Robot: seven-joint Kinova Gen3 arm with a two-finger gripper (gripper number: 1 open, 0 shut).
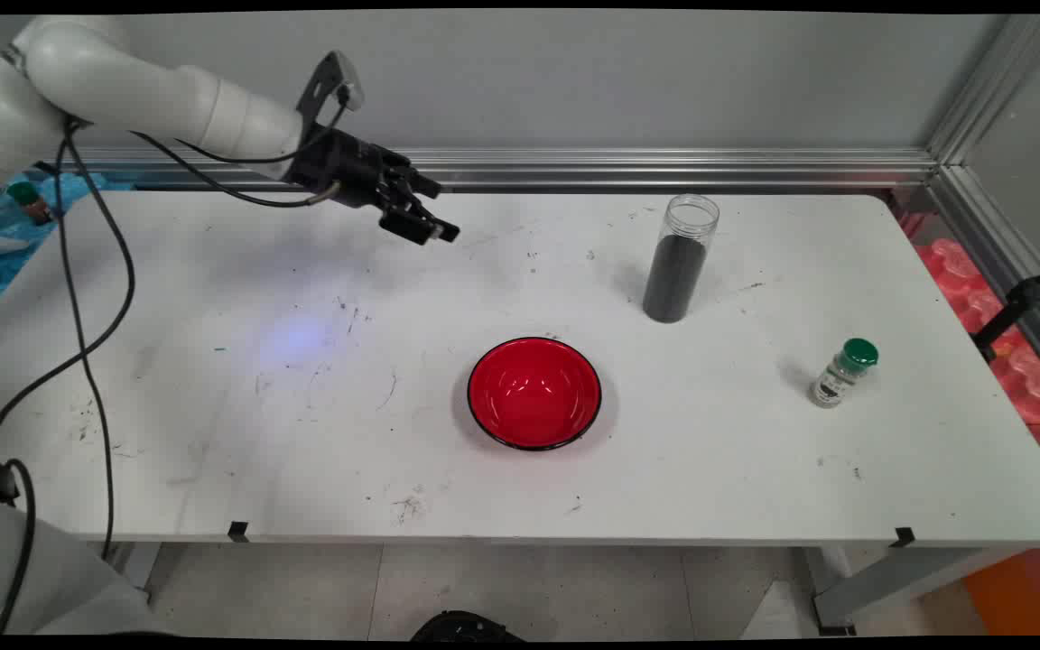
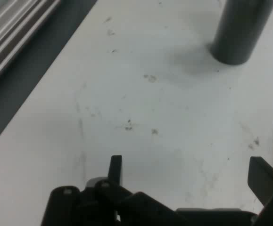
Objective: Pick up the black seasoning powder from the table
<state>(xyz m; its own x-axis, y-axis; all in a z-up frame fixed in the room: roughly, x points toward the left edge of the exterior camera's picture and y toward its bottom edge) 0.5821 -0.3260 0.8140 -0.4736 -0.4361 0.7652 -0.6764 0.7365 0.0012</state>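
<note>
Above the table's [image 1: 213,379] far left part hangs the gripper [image 1: 434,230] with fingers [image 2: 116,168] spread wide and empty — the tall jar [image 1: 681,260] of dark powder stands upright well to its right, red bowl [image 1: 534,394] nearer the front.

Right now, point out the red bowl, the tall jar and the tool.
red bowl [image 1: 533,393], main view, inside bottom.
tall jar [image 1: 675,275], main view, dark-filled lower body.
tool [image 2: 188,174], hand view, midway between its open fingertips.
</note>
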